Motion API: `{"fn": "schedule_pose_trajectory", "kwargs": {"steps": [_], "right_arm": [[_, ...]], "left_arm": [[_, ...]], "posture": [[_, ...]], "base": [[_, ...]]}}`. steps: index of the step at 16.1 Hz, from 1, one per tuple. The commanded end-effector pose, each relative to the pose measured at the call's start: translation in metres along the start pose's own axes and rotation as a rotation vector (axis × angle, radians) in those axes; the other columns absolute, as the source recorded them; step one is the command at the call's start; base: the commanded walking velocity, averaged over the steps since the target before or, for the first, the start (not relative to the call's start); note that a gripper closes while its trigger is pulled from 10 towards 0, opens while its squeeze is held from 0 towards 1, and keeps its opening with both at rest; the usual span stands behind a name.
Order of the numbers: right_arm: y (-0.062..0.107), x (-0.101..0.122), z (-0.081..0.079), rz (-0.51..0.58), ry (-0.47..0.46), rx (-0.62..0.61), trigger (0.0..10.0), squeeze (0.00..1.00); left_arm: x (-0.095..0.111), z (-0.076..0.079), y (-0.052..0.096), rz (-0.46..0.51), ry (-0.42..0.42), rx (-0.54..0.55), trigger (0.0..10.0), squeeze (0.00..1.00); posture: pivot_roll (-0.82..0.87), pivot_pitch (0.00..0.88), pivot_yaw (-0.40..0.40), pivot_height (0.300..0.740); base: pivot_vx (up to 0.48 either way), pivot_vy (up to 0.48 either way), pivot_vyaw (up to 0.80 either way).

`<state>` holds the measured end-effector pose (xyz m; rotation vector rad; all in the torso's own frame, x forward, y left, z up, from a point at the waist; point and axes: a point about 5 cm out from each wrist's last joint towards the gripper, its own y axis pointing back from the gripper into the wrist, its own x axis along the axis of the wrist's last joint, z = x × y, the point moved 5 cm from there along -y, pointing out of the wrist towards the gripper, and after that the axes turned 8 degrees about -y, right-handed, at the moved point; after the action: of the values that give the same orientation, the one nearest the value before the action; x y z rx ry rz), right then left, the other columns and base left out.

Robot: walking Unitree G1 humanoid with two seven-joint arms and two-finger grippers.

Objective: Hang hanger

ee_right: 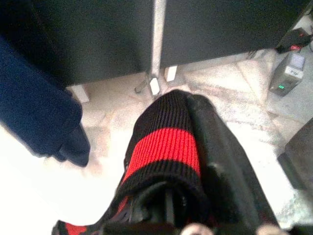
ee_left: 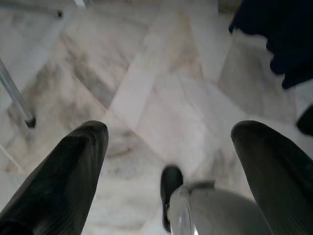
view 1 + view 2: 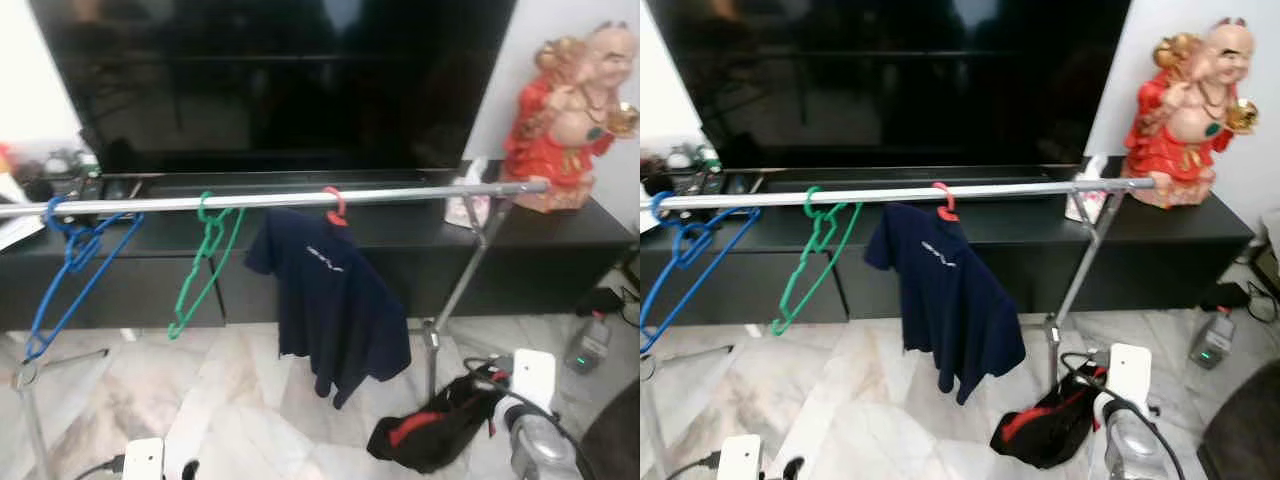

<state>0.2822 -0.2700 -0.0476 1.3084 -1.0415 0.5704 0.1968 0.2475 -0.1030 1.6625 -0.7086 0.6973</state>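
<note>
Rail (image 3: 280, 200) spans scene in front of black TV cabinet (image 3: 560, 250). On rail you see blue hanger (image 3: 75, 270) at left, green hanger (image 3: 205, 265) near middle, red hanger (image 3: 336, 207) carrying navy shirt (image 3: 335, 300). Right gripper (image 3: 470, 395) low by rail's leg, clenched on black-red garment (image 1: 166, 156). Left gripper (image 2: 168, 147) released, fingers (image 2: 68, 171) spread over marble floor (image 2: 146, 88). Red figurine (image 3: 565, 115) on cabinet at right.

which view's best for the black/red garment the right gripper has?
Right wrist view: the black-and-red garment is close up, its ribbed red stripe sharp, draped over the right gripper. Both eye views show it small and low by the rail's foot. Left wrist view gives floor.
</note>
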Motion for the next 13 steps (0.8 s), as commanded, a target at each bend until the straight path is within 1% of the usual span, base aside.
{"fn": "schedule_pose_trajectory", "kwargs": {"steps": [1, 3, 4, 5, 6, 7, 8, 9, 10, 11, 12, 13], "right_arm": [[0.0, -0.008, -0.003, -0.043, 0.017, 0.014, 10.0, 0.0], [0.003, -0.02, 0.003, -0.091, 0.014, -0.012, 10.0, 0.0], [0.007, -0.034, 0.006, -0.147, 0.039, -0.023, 10.0, 0.0], [0.009, -0.039, 0.007, -0.166, 0.052, -0.023, 10.0, 0.0], [0.015, -0.053, 0.01, -0.217, 0.063, -0.036, 10.0, 0.0], [0.017, -0.058, 0.012, -0.234, 0.082, -0.041, 10.0, 0.0], [0.021, -0.065, 0.016, -0.26, 0.097, -0.063, 10.0, 0.0], [0.022, -0.067, 0.019, -0.271, 0.092, -0.081, 10.0, 0.0], [0.022, -0.068, 0.02, -0.278, 0.085, -0.087, 10.0, 0.0], [0.022, -0.069, 0.019, -0.289, 0.093, -0.081, 10.0, 0.0], [0.022, -0.07, 0.019, -0.302, 0.113, -0.069, 10.0, 0.0], [0.023, -0.072, 0.02, -0.325, 0.139, -0.061, 10.0, 0.0]], "left_arm": [[0.007, -0.004, 0.001, 0.054, -0.01, 0.014, 10.0, 0.0], [0.015, -0.002, 0.003, 0.117, -0.01, 0.009, 10.0, 0.0], [0.089, -0.005, 0.004, 0.452, -0.255, 0.09, 10.0, 0.0], [0.109, -0.004, 0.014, 0.584, -0.39, 0.128, 10.0, 0.0], [0.117, 0.004, 0.025, 0.579, -0.098, 0.039, 10.0, 0.0], [0.124, 0.007, 0.036, 0.602, -0.049, 0.013, 10.0, 0.0], [0.126, 0.012, 0.048, 0.625, -0.064, -0.002, 10.0, 0.0], [0.125, 0.015, 0.056, 0.642, -0.069, -0.015, 10.0, 0.0], [0.124, 0.015, 0.064, 0.654, -0.069, -0.006, 10.0, 0.0], [0.126, 0.014, 0.072, 0.674, -0.075, 0.011, 10.0, 0.0], [0.131, 0.012, 0.08, 0.705, -0.107, 0.041, 10.0, 0.0], [0.149, 0.001, 0.091, 0.74, -0.089, 0.061, 10.0, 0.0]], "posture": [[0.0, 0.0, -0.056, 0.716], [0.01, 0.0, -0.057, 0.716], [0.01, 0.0, -0.06, 0.716], [0.01, 0.0, -0.06, 0.716], [0.03, 0.0, -0.067, 0.716], [0.03, 0.0, -0.068, 0.716], [0.03, 0.0, -0.066, 0.716], [0.03, 0.0, -0.066, 0.716], [0.03, 0.0, -0.066, 0.716], [0.04, 0.0, -0.067, 0.716], [0.04, 0.0, -0.071, 0.716], [0.05, 0.0, -0.077, 0.716]], "base": [[0.0, 0.0, 0.0], [0.0, 0.0, 0.0], [0.0, 0.0, 0.0], [0.0, 0.0, 0.0], [0.0, 0.0, 0.0], [0.0, 0.0, 0.0], [0.0, 0.0, 0.0], [0.0, 0.0, 0.0], [0.0, 0.0, 0.0], [0.0, 0.0, 0.0], [0.0, 0.0, 0.0], [0.0, 0.0, 0.0]]}}
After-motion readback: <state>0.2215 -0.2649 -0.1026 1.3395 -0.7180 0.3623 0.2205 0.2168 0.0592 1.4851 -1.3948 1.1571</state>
